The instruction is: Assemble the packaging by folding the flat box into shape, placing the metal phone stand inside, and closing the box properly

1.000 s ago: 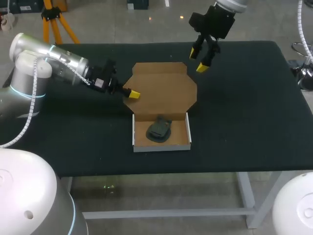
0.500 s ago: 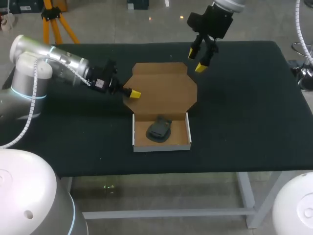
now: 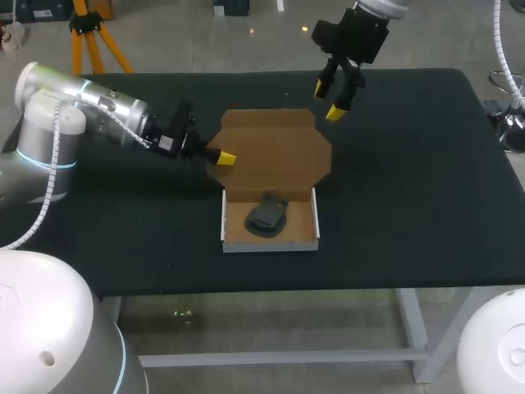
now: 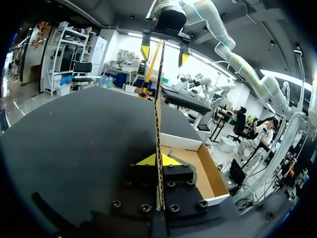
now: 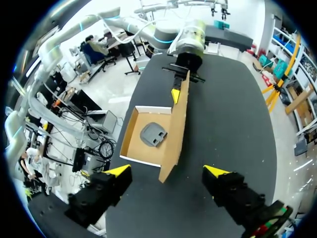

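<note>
- The tray (image 3: 271,245) of the box sits open on the black table (image 3: 410,189), white on its outer walls and brown card inside; every place below is given from this tray
- The phone stand (image 3: 267,217), dark grey, lies on the tray's floor, about in its middle and apart from its walls
- The lid (image 3: 275,152) rises from the tray's far edge and is joined to it there. It is a wide brown panel with clipped corners. The left wrist view shows it edge-on as a thin line, close to upright, with the tray open beside it
- The left gripper (image 3: 223,157) is above and just beyond the tray's far left corner, at the lid's left edge. Its claw is clamped on the lid, with one yellow tip on each face of the card and the edge running between them, as the left wrist view shows plainly
- The right gripper (image 3: 330,98) hangs beyond the tray's far right corner, higher than the lid's top edge, and touches nothing. Its claw is apart: in the right wrist view the two yellow tips stand wide of each other, and the lid's edge and the tray show between them, farther off
- The left arm comes in low from the tray's left side, and the right arm comes down from beyond the tray's far right
</note>
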